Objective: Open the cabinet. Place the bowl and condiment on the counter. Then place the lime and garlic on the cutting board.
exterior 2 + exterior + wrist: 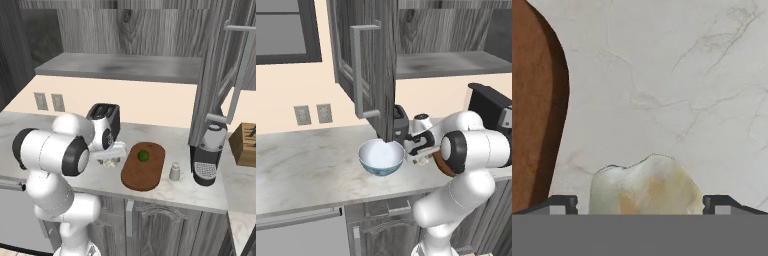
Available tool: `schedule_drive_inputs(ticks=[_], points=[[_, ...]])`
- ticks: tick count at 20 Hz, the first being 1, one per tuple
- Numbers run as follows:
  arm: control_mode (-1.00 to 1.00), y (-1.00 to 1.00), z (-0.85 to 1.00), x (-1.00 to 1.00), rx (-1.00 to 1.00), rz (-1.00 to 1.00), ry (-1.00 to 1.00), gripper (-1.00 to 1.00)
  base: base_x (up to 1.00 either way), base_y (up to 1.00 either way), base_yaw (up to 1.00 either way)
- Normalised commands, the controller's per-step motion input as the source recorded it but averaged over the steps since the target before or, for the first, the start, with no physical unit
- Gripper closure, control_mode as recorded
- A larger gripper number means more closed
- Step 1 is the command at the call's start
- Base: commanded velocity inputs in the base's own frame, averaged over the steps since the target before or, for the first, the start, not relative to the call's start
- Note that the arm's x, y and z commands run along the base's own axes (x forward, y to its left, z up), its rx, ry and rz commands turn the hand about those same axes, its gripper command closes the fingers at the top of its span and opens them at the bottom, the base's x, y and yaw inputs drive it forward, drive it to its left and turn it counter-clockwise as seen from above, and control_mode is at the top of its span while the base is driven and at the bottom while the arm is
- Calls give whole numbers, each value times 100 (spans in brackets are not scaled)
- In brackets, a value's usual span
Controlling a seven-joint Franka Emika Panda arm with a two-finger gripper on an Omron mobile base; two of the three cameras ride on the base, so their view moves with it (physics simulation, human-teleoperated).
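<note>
Gripper [640, 207] spread wide, pointed down at the counter [677, 75], with the garlic [646, 185] lying between the two fingertips [562, 204] and apart from both. No pinch on the bulb; rested on the marble. Edge of the cutting board [534, 110] seen beside the garlic in the hand view, not touching it.

From the right base view:
- Garlic [109, 161] seen as a pale lump on the counter [165, 192] under the hand, just beside the near left edge of the cutting board [145, 172].
- Lime [143, 155] set on the cutting board, toward its far end.
- Condiment [174, 171] stood upright on the counter, just right of the board and left of the coffee machine [205, 157].
- Toaster [106, 120] placed behind the arm, against the wall.
- Knife block [245, 144] at the far right.

From the left base view:
- Cabinet [373, 65] found open, door swung out toward the camera, silver bar handle [358, 72] facing forward; visible part of the shelf [451, 62] bare.
- Bowl [381, 157] set upright on the counter [306, 160], below the lower edge of the open door, left of the hand.
- Two wall outlets [312, 114] on the wall to the left.
</note>
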Motion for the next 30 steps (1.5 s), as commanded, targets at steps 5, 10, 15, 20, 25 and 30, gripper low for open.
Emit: schedule_drive_inputs(ticks=[5, 10, 15, 20, 25, 30], points=[[-100, 0, -2, -2, 0, 2, 0, 100, 0, 0, 0], [-100, 0, 31, -19, 0, 0, 0, 100, 0, 0, 0], [-100, -16, 87, -1, 0, 0, -2, 100, 0, 0, 0], [-100, -48, 62, 6, 0, 0, 0, 100, 0, 0, 0], [-100, -40, 1, -32, 0, 0, 0, 100, 0, 0, 0], [-100, -14, 0, -58, 0, 0, 0, 100, 0, 0, 0]])
